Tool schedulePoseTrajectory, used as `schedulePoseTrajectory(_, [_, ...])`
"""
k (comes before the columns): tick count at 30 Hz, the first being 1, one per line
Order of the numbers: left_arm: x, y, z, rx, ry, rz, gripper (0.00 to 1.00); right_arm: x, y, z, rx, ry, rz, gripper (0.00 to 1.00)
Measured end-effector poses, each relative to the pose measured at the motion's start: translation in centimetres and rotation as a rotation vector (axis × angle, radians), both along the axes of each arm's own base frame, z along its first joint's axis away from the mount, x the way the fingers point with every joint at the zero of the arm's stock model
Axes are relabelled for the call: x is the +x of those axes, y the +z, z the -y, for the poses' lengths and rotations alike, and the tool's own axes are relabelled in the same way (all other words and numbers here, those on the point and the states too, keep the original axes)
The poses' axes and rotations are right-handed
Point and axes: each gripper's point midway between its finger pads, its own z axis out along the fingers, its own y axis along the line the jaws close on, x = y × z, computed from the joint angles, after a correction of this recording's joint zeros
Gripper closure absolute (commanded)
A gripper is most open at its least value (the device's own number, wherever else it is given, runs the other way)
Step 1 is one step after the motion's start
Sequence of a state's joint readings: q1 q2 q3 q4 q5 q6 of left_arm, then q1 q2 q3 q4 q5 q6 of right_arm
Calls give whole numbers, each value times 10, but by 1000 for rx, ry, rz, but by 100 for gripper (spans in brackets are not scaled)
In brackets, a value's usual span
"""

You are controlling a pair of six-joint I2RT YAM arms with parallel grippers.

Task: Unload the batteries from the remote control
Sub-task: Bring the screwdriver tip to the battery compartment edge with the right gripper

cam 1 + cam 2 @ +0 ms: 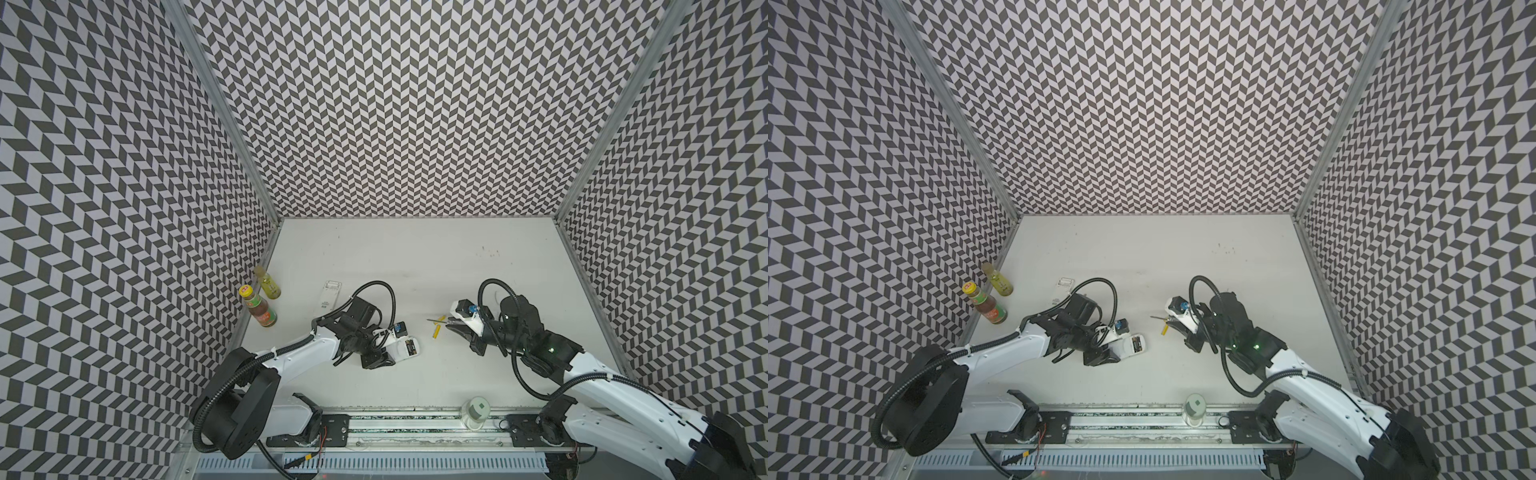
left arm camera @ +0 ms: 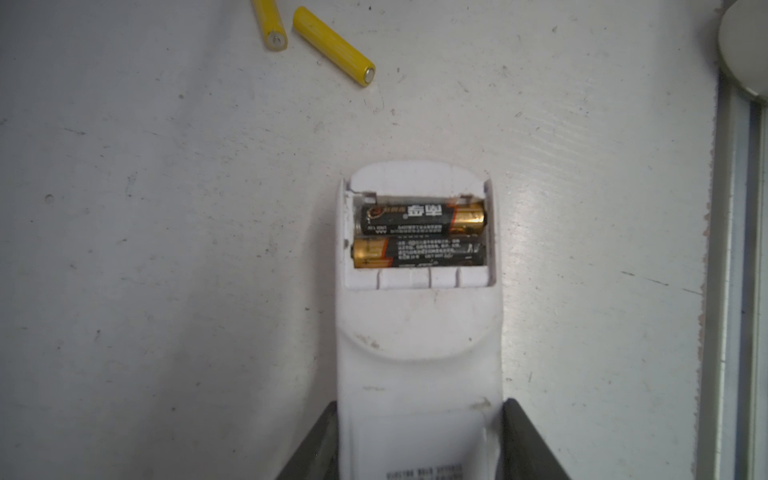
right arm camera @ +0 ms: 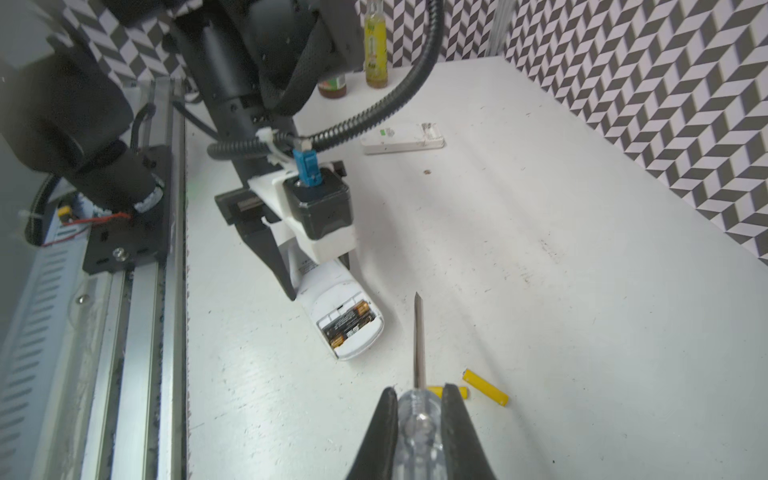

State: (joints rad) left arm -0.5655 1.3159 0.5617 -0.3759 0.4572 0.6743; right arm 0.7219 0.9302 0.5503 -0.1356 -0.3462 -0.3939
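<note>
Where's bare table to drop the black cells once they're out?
Far half of the table, up to the back wall, is bare. So is the near strip between held remote and rail. Crowded: yellow cells and screwdriver mid-table; bottles and second remote at left.

The scuffed white bench (image 1: 415, 257) carries two bottles at its left edge: a brown sauce bottle (image 1: 258, 308) and, just beyond it, a yellow-green bottle (image 1: 269, 286). A far white remote (image 1: 330, 296) lies near them. Nearer, a near white remote (image 1: 405, 351) rests with its battery bay up. Two yellow batteries (image 1: 436, 331) lie to its right, close together.
</note>
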Motion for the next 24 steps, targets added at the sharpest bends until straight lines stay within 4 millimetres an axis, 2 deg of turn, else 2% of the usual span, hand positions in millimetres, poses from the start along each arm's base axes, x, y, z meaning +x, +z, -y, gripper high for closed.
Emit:
schedulePoseTrajectory(5, [-1,0,0,1,-12,5,66,-12,-25,-8,-88,62,-11,100])
schedulePoseTrajectory(17, [-4,-8,-5,44,-48,39,66,-27,-72,-21,-225,150,-109,100])
schedulePoseTrajectory(21, [-4,-14,-11,78,-45,47,66,-33,-79,-26,-256,182,-139,100])
schedulePoseTrajectory(24, [-4,-14,-11,82,-47,52,66,-34,-76,-31,-258,196,-143,100])
